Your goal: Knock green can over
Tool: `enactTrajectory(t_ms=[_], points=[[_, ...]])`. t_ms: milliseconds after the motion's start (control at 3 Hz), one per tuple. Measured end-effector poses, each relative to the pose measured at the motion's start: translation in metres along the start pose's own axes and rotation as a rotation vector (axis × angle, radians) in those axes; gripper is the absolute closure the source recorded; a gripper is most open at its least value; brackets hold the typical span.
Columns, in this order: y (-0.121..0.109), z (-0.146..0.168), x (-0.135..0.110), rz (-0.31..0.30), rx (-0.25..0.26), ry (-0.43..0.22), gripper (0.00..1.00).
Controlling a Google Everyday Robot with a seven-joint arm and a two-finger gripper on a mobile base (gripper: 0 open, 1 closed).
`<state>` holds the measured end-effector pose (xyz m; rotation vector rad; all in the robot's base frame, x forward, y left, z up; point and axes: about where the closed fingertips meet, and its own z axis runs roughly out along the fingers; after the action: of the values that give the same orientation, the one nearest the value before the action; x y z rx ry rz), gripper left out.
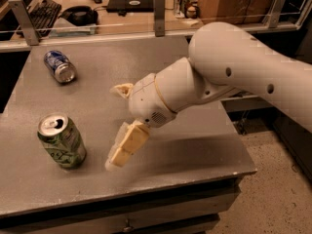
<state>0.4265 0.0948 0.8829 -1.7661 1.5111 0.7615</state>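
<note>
The green can [62,140] stands upright near the table's front left, silver top with the opening showing, sides dented. My gripper [116,160] hangs from the big white arm [234,77] and points down-left, its pale fingertips just above the table, a short way right of the can and apart from it. It holds nothing that I can see.
A blue can [60,66] lies on its side at the table's back left. The gripper's other pale finger [122,89] shows behind the wrist. The grey table [195,145] ends close in front and at the right. A rail and desk clutter stand behind.
</note>
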Motion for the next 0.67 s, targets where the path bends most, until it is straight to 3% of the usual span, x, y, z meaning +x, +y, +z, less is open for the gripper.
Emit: enactTrajectory(t_ms=[667], points=[[0.01,0.047,-0.037,0.032,-0.048,-0.196,0.0]])
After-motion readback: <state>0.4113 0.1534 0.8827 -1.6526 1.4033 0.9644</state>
